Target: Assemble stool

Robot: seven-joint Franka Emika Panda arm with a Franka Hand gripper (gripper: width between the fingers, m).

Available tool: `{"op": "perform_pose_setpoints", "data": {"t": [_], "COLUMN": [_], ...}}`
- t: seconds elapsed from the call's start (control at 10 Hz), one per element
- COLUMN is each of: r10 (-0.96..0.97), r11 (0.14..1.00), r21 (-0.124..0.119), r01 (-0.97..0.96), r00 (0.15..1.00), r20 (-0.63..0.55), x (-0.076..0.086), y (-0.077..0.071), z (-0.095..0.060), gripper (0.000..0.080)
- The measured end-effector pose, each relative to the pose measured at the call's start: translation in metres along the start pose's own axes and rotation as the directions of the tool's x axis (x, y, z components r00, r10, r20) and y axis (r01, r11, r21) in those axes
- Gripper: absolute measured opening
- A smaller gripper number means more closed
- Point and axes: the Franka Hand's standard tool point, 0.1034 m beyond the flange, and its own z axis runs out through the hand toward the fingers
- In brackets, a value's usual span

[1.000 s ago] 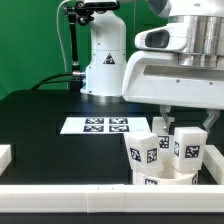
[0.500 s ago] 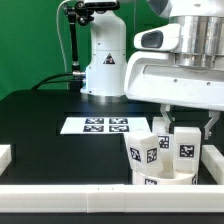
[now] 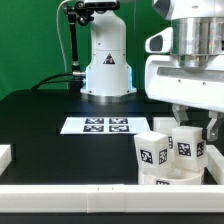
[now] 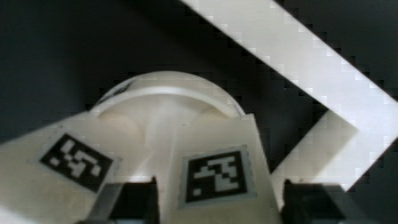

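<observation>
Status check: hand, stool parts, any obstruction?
Hand shut on leg block, over seat. Legs upright on it. Nothing in the way.

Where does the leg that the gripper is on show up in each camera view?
Exterior view: the leg stands upright on the seat, low toward the exterior view's right, under the gripper.
Wrist view: the leg fills the middle, tags facing the camera.
Shared landmark: the white rail.

Marker board [image 3: 105, 125] flat on black table [image 3: 45, 125]; white rail [image 3: 60, 192], perhaps border.
</observation>
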Motion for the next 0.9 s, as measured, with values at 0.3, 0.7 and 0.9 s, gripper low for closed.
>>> {"op": "perform_pose_setpoints", "data": {"t": [0.3,0.7,0.9], "r10": [0.243,0.544,0.620], "r11": [0.970,0.838,0.783], "r21": [0.010,0.007,-0.007], "r01": [-0.244,-0.546,-0.622], "r00": [0.970,0.836,0.780], "r20": [0.016,0.066,0.078], "x": [-0.0053,-0.0044,-0.0025], "y": [-0.0035,-0.0042,-0.0039], "z": [0.0003,-0.0002,-0.0010], "gripper": [0.0337,0.0337,0.0337]}}
